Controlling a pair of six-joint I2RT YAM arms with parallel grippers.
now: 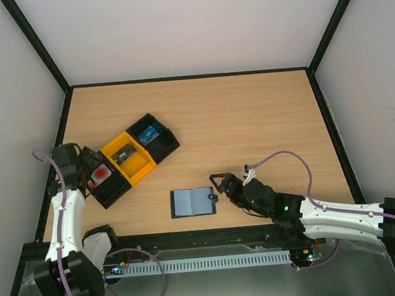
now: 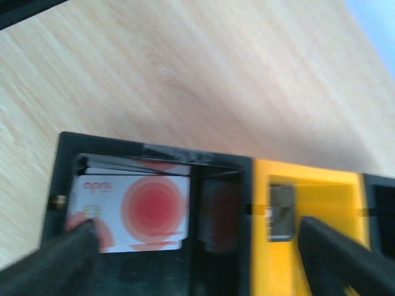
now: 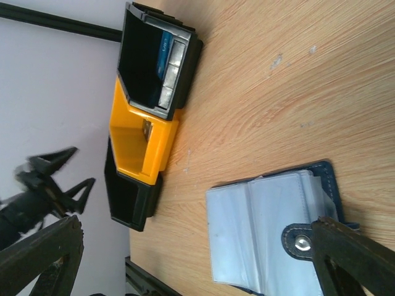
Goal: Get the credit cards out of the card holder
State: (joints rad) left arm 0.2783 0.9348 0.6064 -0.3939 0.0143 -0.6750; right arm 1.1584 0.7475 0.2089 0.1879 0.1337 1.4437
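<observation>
Three cards already lie in the trays [image 1: 146, 170]: blue card [image 1: 148, 133], dark card [image 1: 123, 155], white card [image 2: 139, 213]. The card holder [image 1: 192, 202] lies spread on the table [image 1: 250, 116], seemingly empty. The left gripper [image 2: 197, 240] hovers over the white card with its jaws apart. The right gripper [image 1: 218, 185] gapes beside the clasp [image 1: 213, 199]. Probably only backing away remains.

You are in a robot lab test cell: a wood-grain tabletop [image 1: 250, 116] boxed in by plain white panels [image 1: 187, 24] on black frame struts [image 1: 36, 44], with the left arm [image 1: 63, 215] and right arm [image 1: 335, 215] bolted by a slotted rail [image 1: 207, 263] at its near edge.
</observation>
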